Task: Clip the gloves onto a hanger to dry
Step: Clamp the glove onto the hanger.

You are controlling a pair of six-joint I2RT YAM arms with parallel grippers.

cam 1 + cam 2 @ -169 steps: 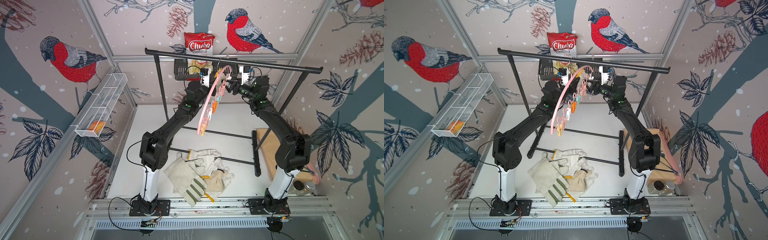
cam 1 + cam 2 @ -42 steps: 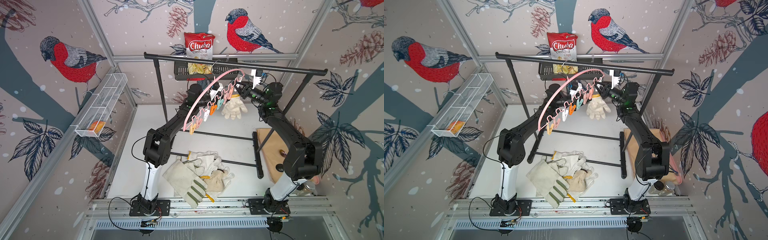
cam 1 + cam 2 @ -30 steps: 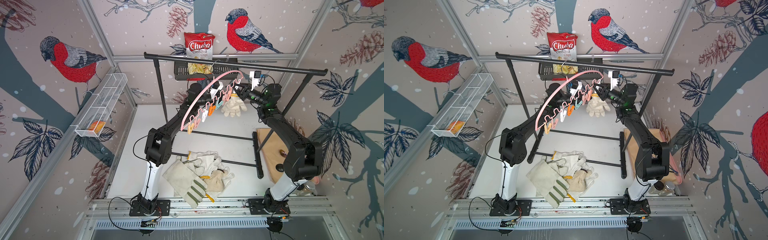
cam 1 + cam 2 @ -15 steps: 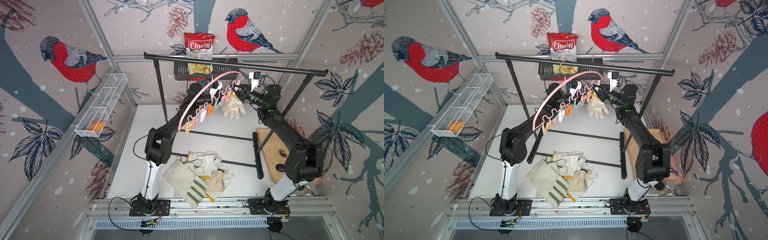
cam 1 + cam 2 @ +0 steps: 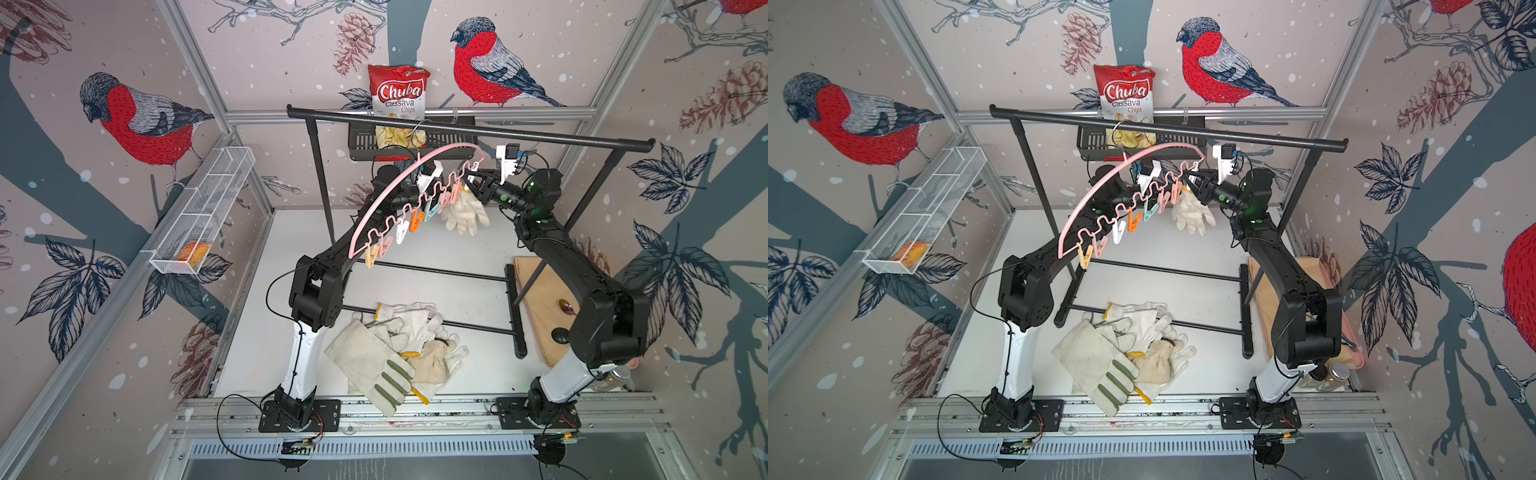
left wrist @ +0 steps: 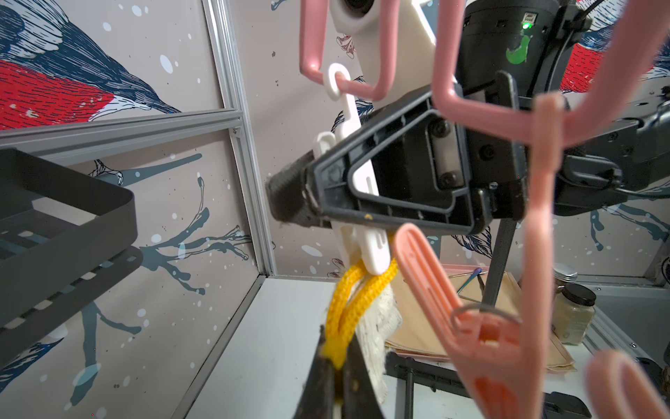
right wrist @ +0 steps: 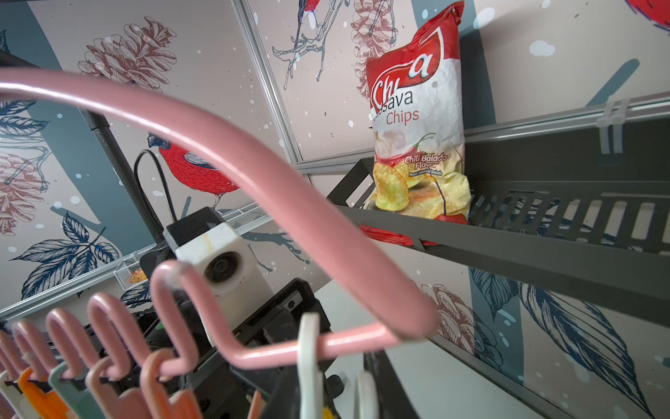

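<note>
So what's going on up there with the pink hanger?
Two robot arms are clipping a knitted glove to the pink hanger on the black rack. The left hand pinches the glove's yellow cuff, while the right hand squeezes a white peg over that cuff. The other gloves lie piled on the table, not yet hung.

Bird-patterned walls [image 5: 104,332], white table [image 5: 457,257]

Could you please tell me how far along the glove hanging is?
Done: nothing released yet. In hand: the left claw pinches the knitted glove by its yellow cuff; the right claw grips the white peg of the hanger over it. Left: the pile of gloves on the table; the other pegs hang empty.
</note>
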